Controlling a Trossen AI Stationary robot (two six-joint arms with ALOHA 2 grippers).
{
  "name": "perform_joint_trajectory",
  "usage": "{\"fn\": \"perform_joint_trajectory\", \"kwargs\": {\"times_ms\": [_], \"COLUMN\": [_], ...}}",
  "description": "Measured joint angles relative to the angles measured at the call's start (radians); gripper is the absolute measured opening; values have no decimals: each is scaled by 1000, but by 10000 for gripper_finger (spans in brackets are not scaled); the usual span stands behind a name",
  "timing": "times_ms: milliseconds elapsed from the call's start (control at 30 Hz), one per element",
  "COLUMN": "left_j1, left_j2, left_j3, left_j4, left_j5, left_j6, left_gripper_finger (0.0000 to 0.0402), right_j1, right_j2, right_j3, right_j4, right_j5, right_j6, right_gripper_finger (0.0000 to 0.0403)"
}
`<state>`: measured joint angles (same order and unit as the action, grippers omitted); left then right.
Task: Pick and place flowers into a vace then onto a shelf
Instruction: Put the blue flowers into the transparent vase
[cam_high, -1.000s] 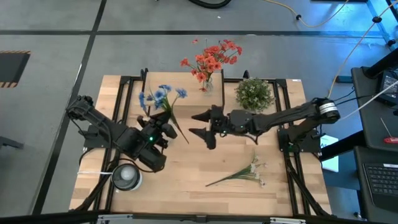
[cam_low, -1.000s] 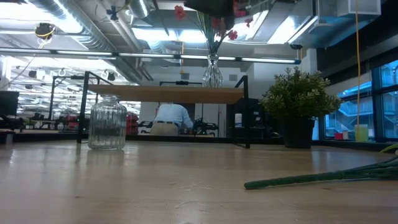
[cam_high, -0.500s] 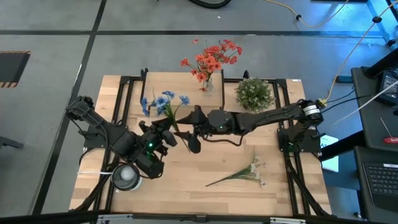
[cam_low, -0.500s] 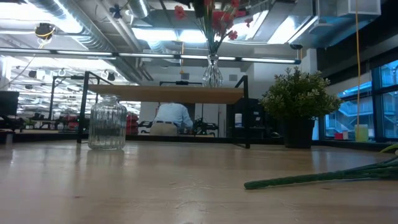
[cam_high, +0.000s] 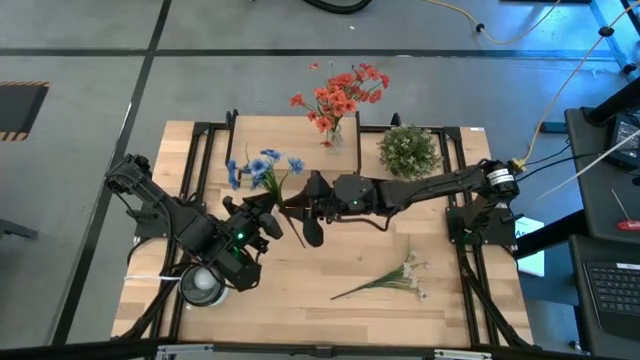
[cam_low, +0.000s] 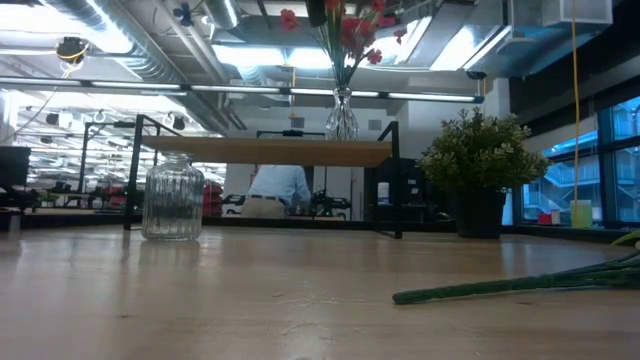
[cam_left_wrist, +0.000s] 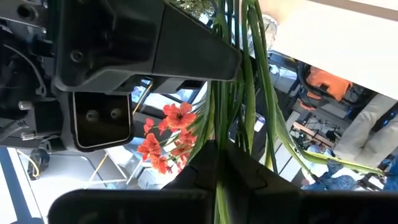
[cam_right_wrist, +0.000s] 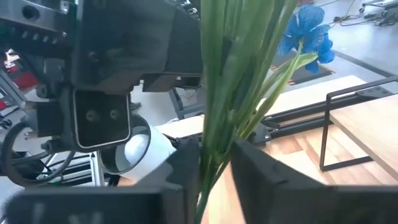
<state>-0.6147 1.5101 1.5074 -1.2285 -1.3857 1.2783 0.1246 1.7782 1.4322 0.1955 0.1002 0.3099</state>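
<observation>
Status of work: partly complete.

Done: one glass vase (cam_high: 333, 135) holding the red flowers (cam_high: 340, 95) stands on the shelf (cam_high: 262, 132) along the far edge of the counter (cam_high: 440, 300). The low view confirms it sits upright on the shelf board.

In hand: the blue flowers (cam_high: 262, 165) are held off the counter, near its middle and toward the left side. My left end effector (cam_high: 262, 222) is closed on the lower part of their stems (cam_left_wrist: 245, 93); the left wrist view shows the green stalks running up from between my fingers. My right end effector (cam_high: 306, 205) has reached across from the right side and stands at the same stems, just below the left one's hold. In the right wrist view the stems pass between its fingers (cam_right_wrist: 261, 180), which are still closing on them, so I judge only the left end effector is gripping the bunch yet, as in a handover.

Outstanding:
- The blue flowers are not in any vase.
- The empty ribbed glass jar (cam_low: 173, 196) stands by the left end of the shelf.
- The white flowers (cam_high: 395, 277) lie flat near the front-right part of the counter, untouched.
- A bushy green potted plant (cam_high: 408, 150) stands near the far-right corner, beside the shelf.

I judge roughly one third of the task complete.
</observation>
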Motion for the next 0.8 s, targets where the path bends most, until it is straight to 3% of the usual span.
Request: {"fn": "perform_joint_trajectory", "kwargs": {"times_ms": [200,367,567,800], "left_j1": [0,0,2,-4], "left_j2": [0,0,0,-1], "left_j3": [0,0,0,0], "left_j4": [0,1,81,120], "left_j5": [2,92,116,171], "left_j6": [-53,-72,-134,-409], "left_gripper_finger": [26,64,100,129], "right_j1": [-1,-1,-23,-69], "right_j2": [0,0,0,0], "right_j3": [0,-1,-1,-1], "right_j4": [-14,-27,-49,-54], "right_j5": [2,3,26,48], "right_j6": [-3,30,46,47], "right_gripper_finger": [11,8,6,4]}}
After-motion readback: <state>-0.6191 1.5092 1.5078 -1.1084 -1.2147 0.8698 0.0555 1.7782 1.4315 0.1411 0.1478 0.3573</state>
